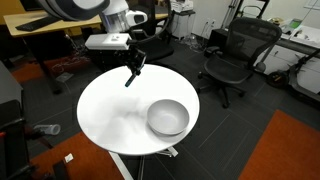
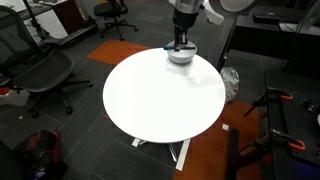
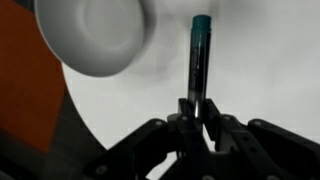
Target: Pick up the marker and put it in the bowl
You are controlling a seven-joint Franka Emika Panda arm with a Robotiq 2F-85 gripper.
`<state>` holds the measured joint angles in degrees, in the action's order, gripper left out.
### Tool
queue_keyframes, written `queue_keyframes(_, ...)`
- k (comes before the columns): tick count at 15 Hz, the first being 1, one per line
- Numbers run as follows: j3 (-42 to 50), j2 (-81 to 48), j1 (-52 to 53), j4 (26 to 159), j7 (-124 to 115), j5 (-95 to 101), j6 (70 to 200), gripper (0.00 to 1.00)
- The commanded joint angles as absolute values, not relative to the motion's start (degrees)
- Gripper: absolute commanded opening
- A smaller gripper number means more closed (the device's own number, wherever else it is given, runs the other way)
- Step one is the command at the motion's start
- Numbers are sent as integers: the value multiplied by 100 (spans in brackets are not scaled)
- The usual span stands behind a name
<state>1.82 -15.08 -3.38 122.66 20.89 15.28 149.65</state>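
My gripper [image 3: 198,108] is shut on the marker [image 3: 199,55], a thin dark stick with a teal end that points away from the wrist camera. In an exterior view the gripper [image 1: 132,68] holds the marker [image 1: 130,78] above the far left part of the round white table [image 1: 110,115]. The grey-white bowl [image 1: 167,117] stands on the table's right side, apart from the gripper. In the wrist view the bowl [image 3: 95,35] lies up and left of the marker. In the other exterior view the gripper [image 2: 180,42] only lines up with the bowl [image 2: 181,55], not over it.
The table [image 2: 160,95] stands on a white pedestal base. Black office chairs [image 1: 232,60] [image 2: 45,70] stand around it. An orange carpet patch [image 1: 285,145] lies on the floor. Desks and cables line the room's back.
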Motion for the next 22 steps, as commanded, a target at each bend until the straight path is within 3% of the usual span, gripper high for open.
queue_keyframes(1, 550, -1130, -252, 12312, 1308, 2081, 14890, 5)
queue_keyframes(8, 1058, -1399, -237, 11978, -365, 3103, 14935, 5)
queue_keyframes(22, 1261, -2890, -288, 11026, -1012, 2511, 15190, 5)
